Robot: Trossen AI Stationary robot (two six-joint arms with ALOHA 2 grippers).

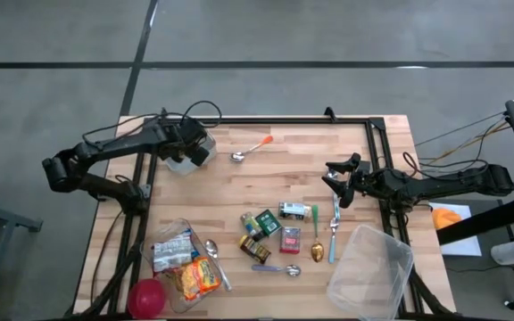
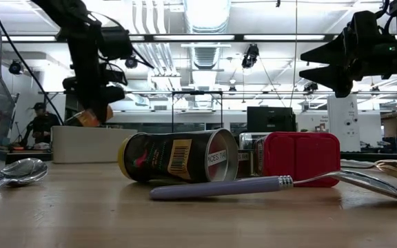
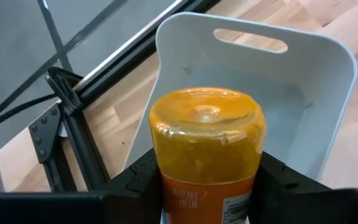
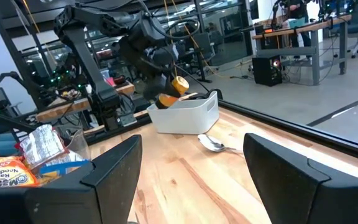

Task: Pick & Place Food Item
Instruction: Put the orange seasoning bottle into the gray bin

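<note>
A purple-handled spoon (image 2: 253, 184) and a toppled can (image 2: 178, 156) lie nearest on the bench (image 1: 302, 165). Beyond them, the right pincer (image 1: 333, 176) hovers partly open and empty. Farthest, the left pincer (image 3: 207, 186) grips an orange jar (image 3: 207, 146) just above a white bin (image 3: 303, 81).

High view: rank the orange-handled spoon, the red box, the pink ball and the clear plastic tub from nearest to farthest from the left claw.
From the left claw, which holds an orange jar over the white bin:
1. Orange-handled spoon, just beside it at the table's far edge.
2. Red box, mid-table among the small items.
3. Pink ball, near left corner.
4. Clear plastic tub, near right corner.
</note>
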